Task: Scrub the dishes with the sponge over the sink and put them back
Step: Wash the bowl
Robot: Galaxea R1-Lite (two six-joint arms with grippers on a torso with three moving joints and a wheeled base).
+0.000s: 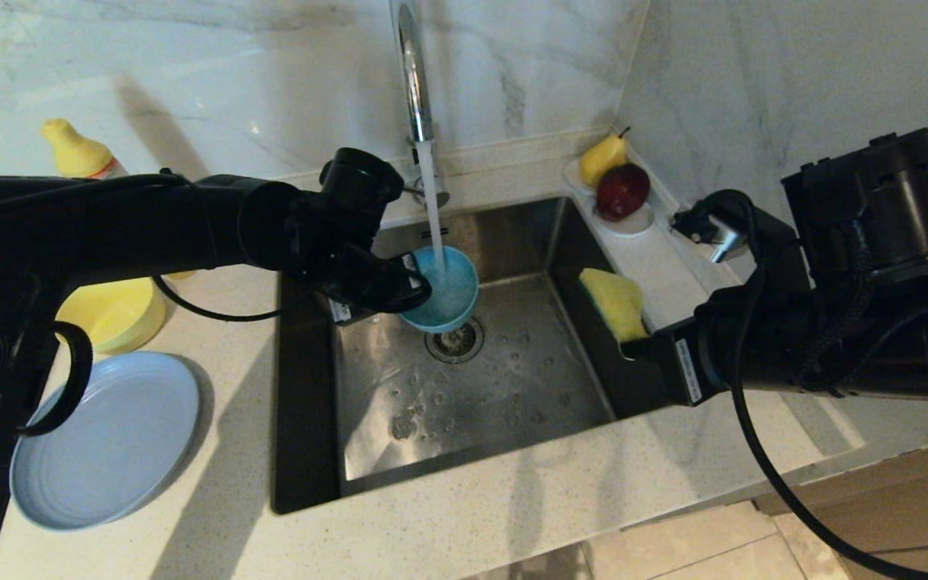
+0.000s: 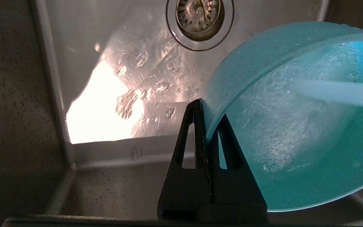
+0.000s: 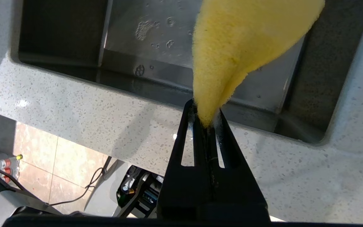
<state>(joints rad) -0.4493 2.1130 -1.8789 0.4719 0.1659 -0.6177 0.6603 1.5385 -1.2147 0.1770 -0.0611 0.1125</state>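
Observation:
My left gripper point(image 1: 414, 278) point(image 2: 207, 110) is shut on the rim of the teal-blue bowl point(image 1: 449, 288) point(image 2: 295, 126), tilted above the drain point(image 1: 454, 341) of the steel sink point(image 1: 472, 403). Water from the chrome tap point(image 1: 414, 72) runs into the bowl. My right gripper point(image 1: 629, 345) point(image 3: 206, 115) is shut on an end of the sponge point(image 1: 614, 303) point(image 3: 241, 47), yellow face showing, at the sink's right rim. The grey-blue plate point(image 1: 105, 439) and the yellow bowl point(image 1: 113, 312) sit on the counter left of the sink.
A small white dish point(image 1: 629, 222) with a pear point(image 1: 601, 157) and a red apple point(image 1: 622, 192) stands at the sink's back right corner. A yellow bottle point(image 1: 77, 151) stands at the back left. The speckled counter point(image 1: 464, 515) rings the sink; its front edge drops to the floor.

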